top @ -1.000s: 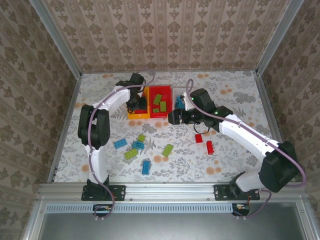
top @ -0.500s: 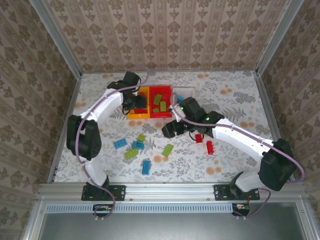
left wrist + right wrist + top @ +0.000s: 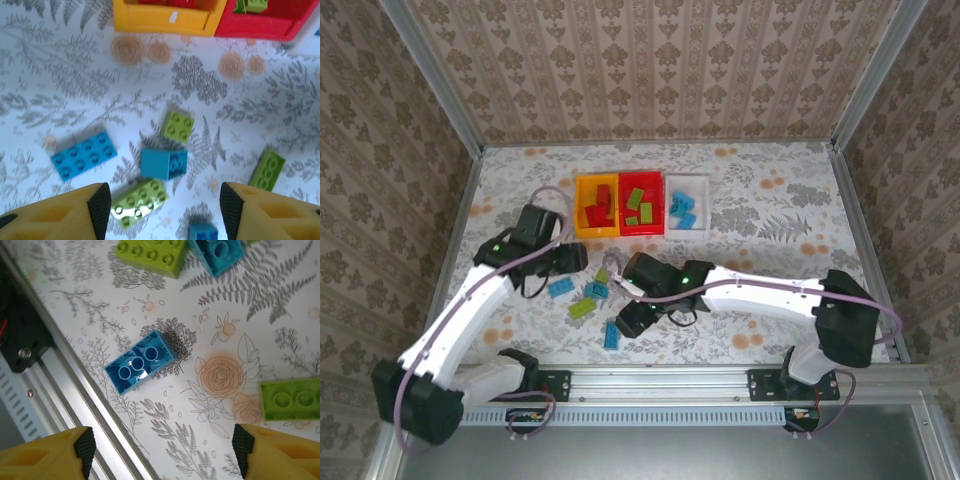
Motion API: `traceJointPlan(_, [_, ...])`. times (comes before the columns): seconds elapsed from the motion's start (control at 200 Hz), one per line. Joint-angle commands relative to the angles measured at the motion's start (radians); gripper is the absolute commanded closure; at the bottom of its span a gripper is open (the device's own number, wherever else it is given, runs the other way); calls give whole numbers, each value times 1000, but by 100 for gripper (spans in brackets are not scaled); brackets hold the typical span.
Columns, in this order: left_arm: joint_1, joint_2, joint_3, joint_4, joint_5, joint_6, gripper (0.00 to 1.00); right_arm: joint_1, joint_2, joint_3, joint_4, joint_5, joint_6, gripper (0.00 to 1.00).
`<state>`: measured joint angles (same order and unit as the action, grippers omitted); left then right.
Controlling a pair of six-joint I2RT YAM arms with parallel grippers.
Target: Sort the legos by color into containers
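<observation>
The flowered surface (image 3: 770,230) carries everything. The right arm (image 3: 760,295) lies low across its near half and hides whatever is beneath it. The left arm (image 3: 460,315) reaches in from the near left.

At the far middle three bins stand touching, side by side:
- the yellow-orange bin (image 3: 578,205) with red bricks (image 3: 599,205)
- the red bin (image 3: 642,233) with green bricks (image 3: 638,205)
- the white bin (image 3: 688,178) with blue bricks (image 3: 682,208)

The number in each is hard to count.

The left claw (image 3: 162,210) gapes wide with nothing in it. It hangs over loose legos: a flat blue brick (image 3: 84,155), a tipped blue brick (image 3: 164,164), a long green brick (image 3: 140,202) and a small green brick (image 3: 178,125).

The right claw (image 3: 162,452) is likewise spread and empty, over an upturned blue brick (image 3: 142,367) near the rail (image 3: 60,370). An edge green brick (image 3: 292,400) is cut off by the frame.
</observation>
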<state>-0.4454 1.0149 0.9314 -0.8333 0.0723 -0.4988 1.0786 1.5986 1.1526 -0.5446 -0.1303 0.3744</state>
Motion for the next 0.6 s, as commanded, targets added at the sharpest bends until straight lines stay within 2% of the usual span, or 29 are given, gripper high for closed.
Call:
traceJointPlan(0.0, [-5,-117,-42,-91,35,-7,38,3,97,105,-154,49,295,28])
traceJointPlan(0.145, [-4,-240,-71,-163,75,49,37,21,198,158,-190,33,547,28])
traceJointPlan(0.225, [-5,-292,-78,-186,94,75,36,44,242,182,-170,50,624,27])
traceJointPlan(0.265, [-40,-314,-77,-178,108,83,35,53,273,210,-185,62,651,26])
traceJointPlan(0.43, [-58,-350,-77,-176,89,64,34,79,424,386,-313,57,662,23])
traceJointPlan(0.595, [-61,-382,-86,-170,79,40,34,80,508,494,-401,45,633,22])
